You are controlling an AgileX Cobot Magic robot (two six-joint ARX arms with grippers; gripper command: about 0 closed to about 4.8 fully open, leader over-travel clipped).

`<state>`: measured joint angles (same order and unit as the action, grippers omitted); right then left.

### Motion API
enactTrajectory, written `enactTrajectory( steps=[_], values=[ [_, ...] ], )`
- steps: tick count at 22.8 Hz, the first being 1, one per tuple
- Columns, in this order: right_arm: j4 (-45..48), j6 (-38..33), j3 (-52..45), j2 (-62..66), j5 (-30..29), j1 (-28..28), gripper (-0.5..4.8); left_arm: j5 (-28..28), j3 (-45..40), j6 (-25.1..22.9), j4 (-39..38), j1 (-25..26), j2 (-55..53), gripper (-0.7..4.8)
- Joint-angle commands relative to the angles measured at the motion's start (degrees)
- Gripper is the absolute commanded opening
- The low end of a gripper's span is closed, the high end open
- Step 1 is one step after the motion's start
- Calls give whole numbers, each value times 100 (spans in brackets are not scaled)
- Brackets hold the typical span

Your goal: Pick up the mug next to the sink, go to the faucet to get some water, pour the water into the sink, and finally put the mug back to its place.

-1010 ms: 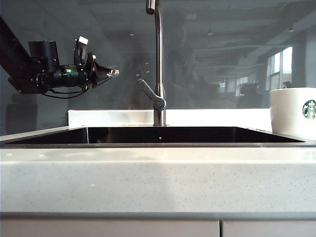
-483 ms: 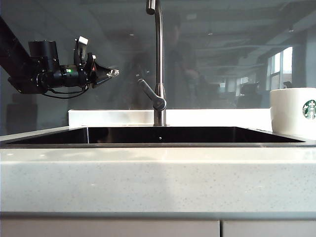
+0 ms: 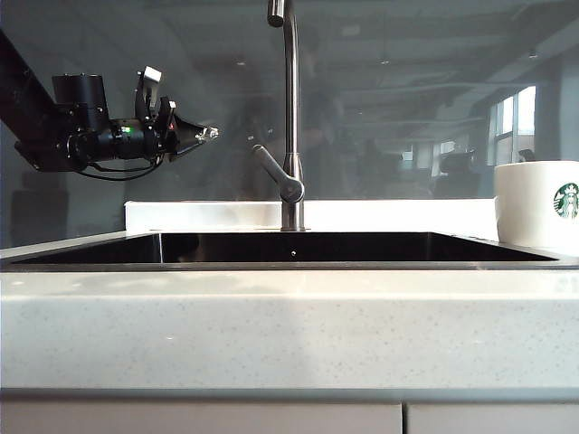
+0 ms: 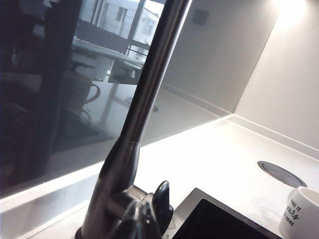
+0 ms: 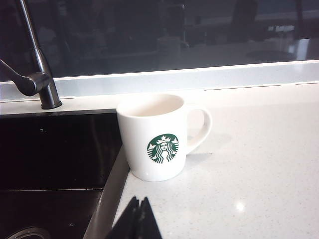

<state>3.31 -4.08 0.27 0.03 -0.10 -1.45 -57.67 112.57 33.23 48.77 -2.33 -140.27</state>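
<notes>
Right gripper (image 5: 135, 219): its dark fingertips lie pressed together with nothing between them, low over the pale counter (image 5: 259, 169).
Mug (image 5: 157, 137): it stands upright on the counter just ahead of the right gripper's tips, at the very corner of the sink (image 5: 55, 149); its base just overlaps the metal rim. The green-and-white logo faces the right gripper and the handle points away from the sink. The inside looks empty.
Sink: the dark basin lies beside the mug, ahead of the right gripper and to one side; part of a drain shows near the picture's edge.
Left gripper (image 3: 210, 133): it hangs level in the air above the sink's left end, tips drawn to a closed point aimed at the faucet (image 3: 290, 117), holding nothing.
Faucet: it rises at the sink's back rim, apart from the left gripper's tips, with its angled lever slanting toward that gripper.
Backsplash (image 3: 434, 99): dark glass behind the faucet, farthest from both grippers.
</notes>
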Motion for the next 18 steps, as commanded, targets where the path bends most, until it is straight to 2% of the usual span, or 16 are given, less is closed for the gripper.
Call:
enactTrajectory(
  steps=[1,2,3,4,6,9,12,15,18],
  values=[
    [118,0,-20,-13,4,-4,-5,111,15,-273,-1156,22,363,-5],
    [118,0,-20,-13,4,-4,-5,304,15,-326,-2227,20,673,-5],
    [118,0,-20,-13,4,-4,-5,785,15,-739,-3246,20,990,-6],
    [118,0,-20,-13,4,-4,-5,1561,15,-1611,-4382,11,1390,-5],
    [118,0,-20,-13,4,-4,-5,2962,15,-2647,-5917,11,2166,-5],
    [118,0,-20,-13,4,-4,-5,4197,7,-3528,-7217,48,3501,-5],
    [116,-2,-20,-13,4,-4,-5,4658,7,-4011,-7886,107,4658,-5],
    [118,0,-20,-13,2,-7,-5,5047,-24,-4076,-8441,234,5801,-5],
    [118,0,-20,-13,4,-7,-5,5300,-444,-4074,-8933,232,7248,-6]
  ],
)
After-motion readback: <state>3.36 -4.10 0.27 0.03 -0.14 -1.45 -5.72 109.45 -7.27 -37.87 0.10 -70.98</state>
